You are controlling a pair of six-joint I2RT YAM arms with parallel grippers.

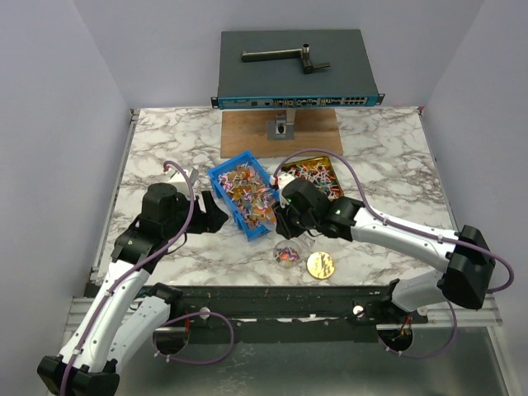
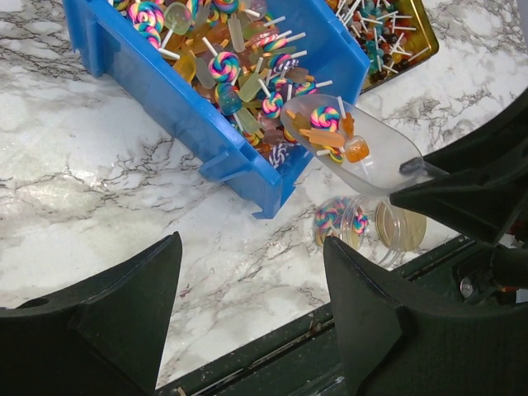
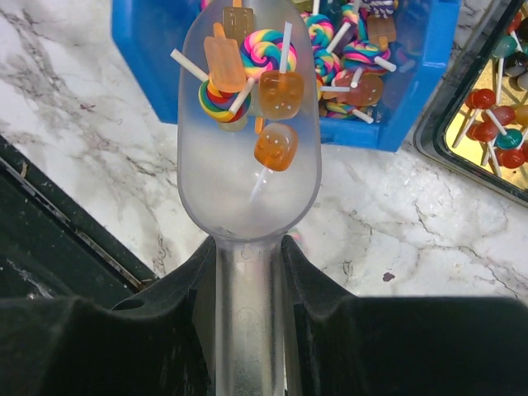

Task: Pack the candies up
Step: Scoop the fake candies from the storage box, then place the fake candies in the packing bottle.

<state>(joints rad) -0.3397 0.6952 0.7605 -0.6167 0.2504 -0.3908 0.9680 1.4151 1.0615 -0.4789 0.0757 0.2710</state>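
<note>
Right wrist view: my right gripper is closed narrowly on the handle of a translucent scoop. Its bowl carries several of the candies, namely swirl lollipops and orange ice-pop shapes on white sticks. The bowl's tip lies over the near rim of the blue bin, which is heaped with more candies. Left wrist view: my left gripper stands wide, holding nothing, above the marble table, near the bin's corner. Top external view: a small clear jar containing a few candies rests on the table below the scoop, with a gold lid just beside it. A gold tray of further sweets lies beside the bin.
</note>
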